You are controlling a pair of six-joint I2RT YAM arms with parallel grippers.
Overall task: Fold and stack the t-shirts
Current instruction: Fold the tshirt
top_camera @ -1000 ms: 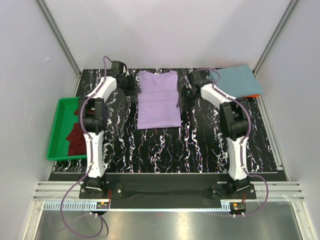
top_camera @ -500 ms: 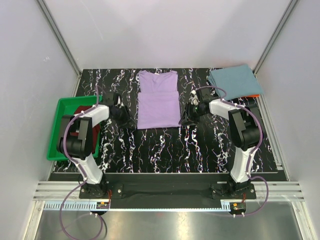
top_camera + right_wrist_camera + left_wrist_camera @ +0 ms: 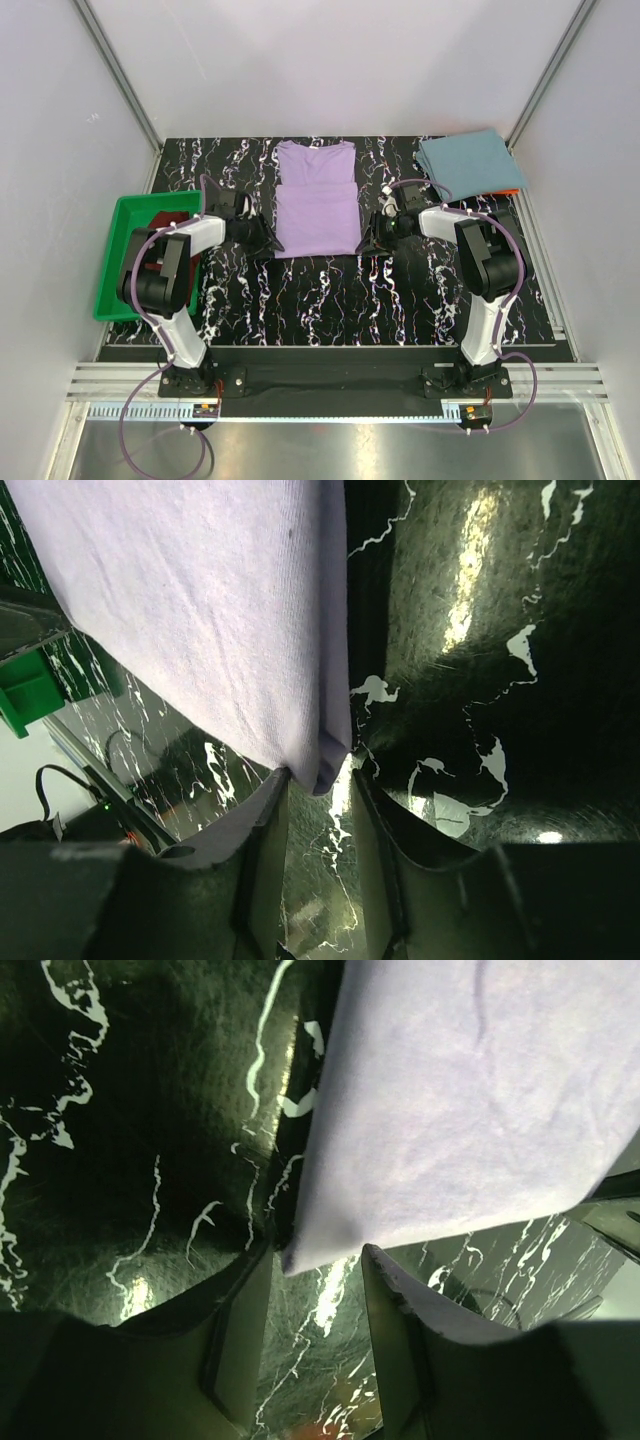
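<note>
The black white-veined table (image 3: 330, 300) carries everything. The largest cloth on it is the lavender t-shirt (image 3: 317, 200), lying flat at the middle of the far half. Its long axis runs from the arms toward the back wall, with the neckline at the far end and the hem pointing at the arms. A straight crosswise step shows about a third of the way down from the collar. The green tray (image 3: 115, 285) sits at the left edge, with the dark maroon t-shirt (image 3: 168, 217) inside it, mostly hidden by the left arm. The teal-blue t-shirt (image 3: 468, 160) is a folded, slightly skewed rectangle in the far right corner, well apart from the lavender one. The left gripper (image 3: 262, 240) sits low at the hem's left corner. In its wrist view the jaws stand parted, and the pointed cloth corner lies in the gap between the fingers (image 3: 240, 1300) without being pinched. The right gripper (image 3: 372, 240) is at the hem's right corner. Its jaws are also apart, and the doubled cloth edge reaches just into their mouth. A second ago both grippers were up near the crosswise step. Half a second ago they were already near the hem. Since then the left one has edged inward to the corner, the right one has barely shifted, and the shirts have not moved.
</note>
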